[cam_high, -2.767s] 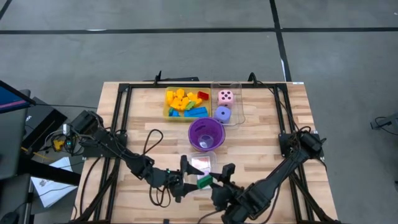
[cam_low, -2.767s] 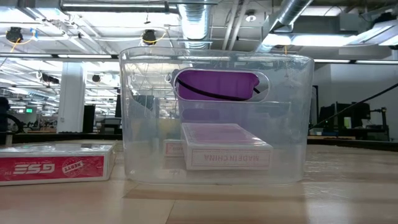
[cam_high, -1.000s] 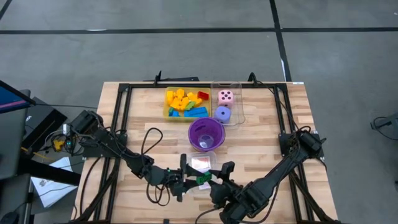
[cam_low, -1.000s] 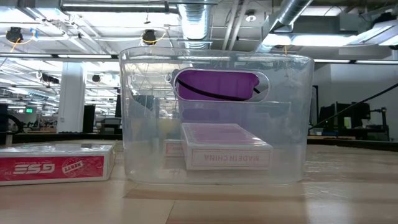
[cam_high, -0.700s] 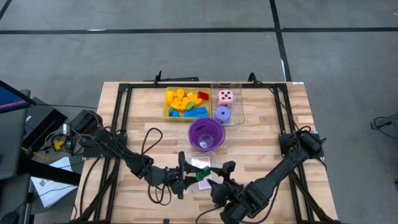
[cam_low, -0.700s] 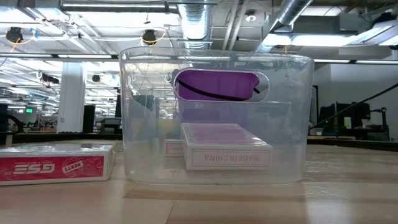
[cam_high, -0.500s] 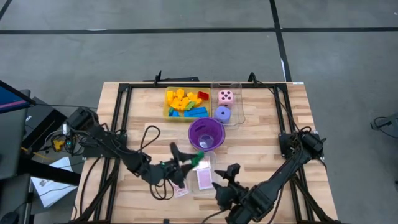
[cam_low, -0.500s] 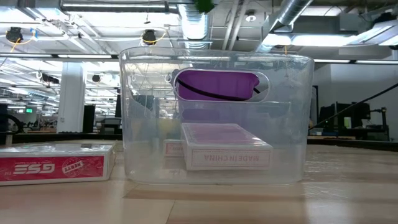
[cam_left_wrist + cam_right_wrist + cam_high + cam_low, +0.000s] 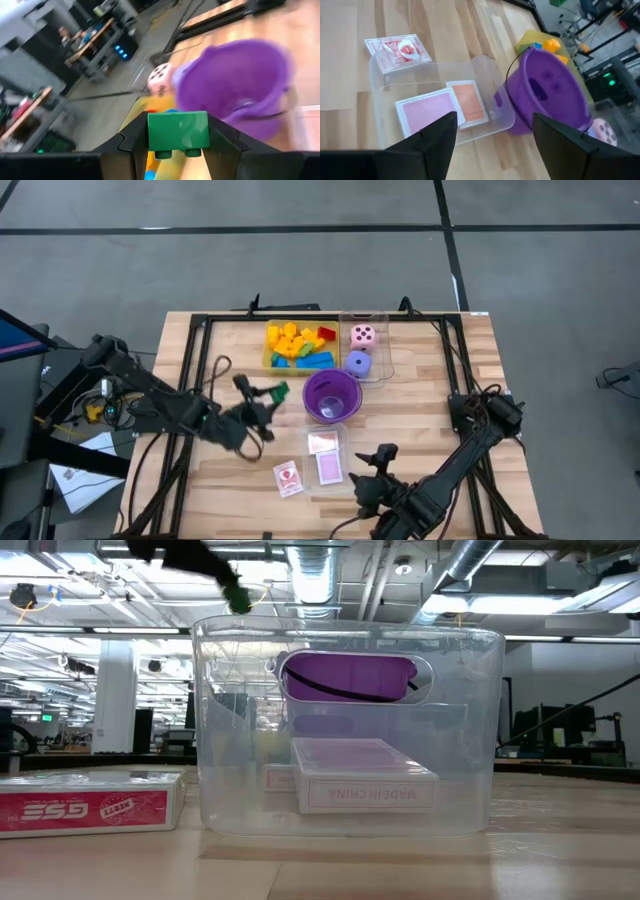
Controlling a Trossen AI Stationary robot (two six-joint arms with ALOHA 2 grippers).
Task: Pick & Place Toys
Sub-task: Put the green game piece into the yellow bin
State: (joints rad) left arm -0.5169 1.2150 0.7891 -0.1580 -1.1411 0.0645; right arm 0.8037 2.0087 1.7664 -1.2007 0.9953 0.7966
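The left hand [image 9: 272, 392] is stretched out beside the purple cup [image 9: 331, 396], grasping a green brick [image 9: 178, 131] above the worktop [image 9: 420, 380], while the right hand [image 9: 378, 467] waits released near the front edge.

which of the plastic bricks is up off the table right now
The green brick, clamped in the left claw beside the purple cup. All other bricks lie heaped in the yellow tray.

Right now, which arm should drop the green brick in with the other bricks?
Left. The left gripper already holds the green brick, close to the yellow tray. The right gripper is open and empty by the clear tray.
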